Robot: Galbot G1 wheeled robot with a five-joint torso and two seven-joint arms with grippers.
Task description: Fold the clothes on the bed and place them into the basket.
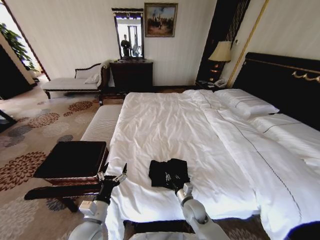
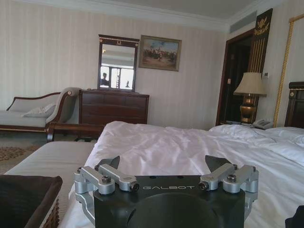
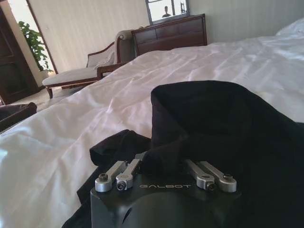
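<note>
At lower left of the head view, the low brown woven wicker basket is seen beside the large white-duveted bed. The left gripper is held wide open, empty, at the bed's edge. At lower centre, the bunched black T-shirt lies at the fingers of the partly open right gripper.

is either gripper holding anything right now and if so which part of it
The right gripper is partly open and opening, its fingers at the middle of the black T-shirt lying on the bed. The left gripper is open, holding nothing.
</note>
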